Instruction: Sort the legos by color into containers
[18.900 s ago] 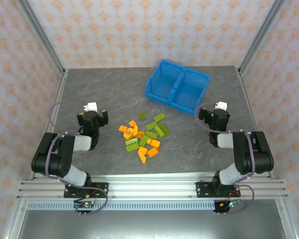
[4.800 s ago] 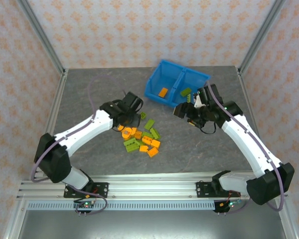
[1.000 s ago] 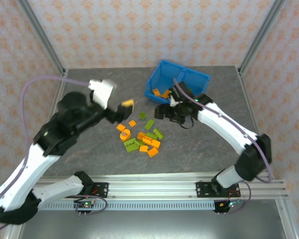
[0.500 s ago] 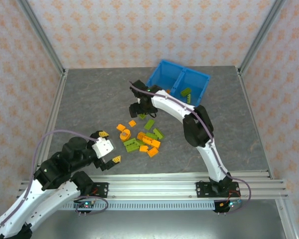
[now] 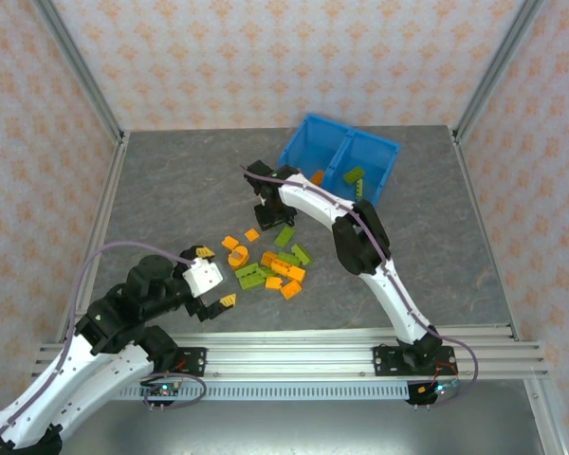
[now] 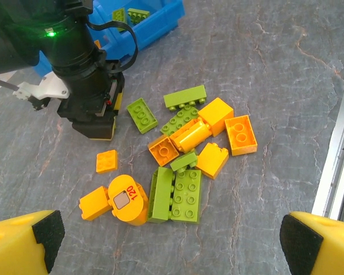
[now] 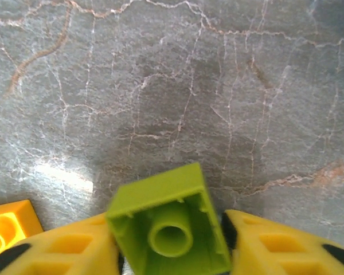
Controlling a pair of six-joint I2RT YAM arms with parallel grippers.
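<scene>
Right arm (image 5: 360, 242) is stretched long and low across the table (image 5: 171, 190), right gripper (image 5: 266, 209) pointing down. Left arm (image 5: 123, 318) is folded back at the near edge, left gripper (image 5: 216, 277) with jaws spread wide, nothing between them. The blue bin (image 5: 294, 152) sits just beyond the right gripper, orange bricks in one compartment, green in the other. The lego pile (image 6: 186, 154) lies ahead of the left gripper. The right gripper's fingers (image 7: 275, 246) are clamped on a lime green brick (image 7: 166, 217), hollow underside facing its camera.

You have a grey, white-veined stone-look table (image 5: 171, 190) before you, walled by peach patterned wallpaper (image 5: 266, 57), with metal corner posts (image 5: 81, 66) and a slotted metal rail (image 5: 294, 365) along its near edge.
</scene>
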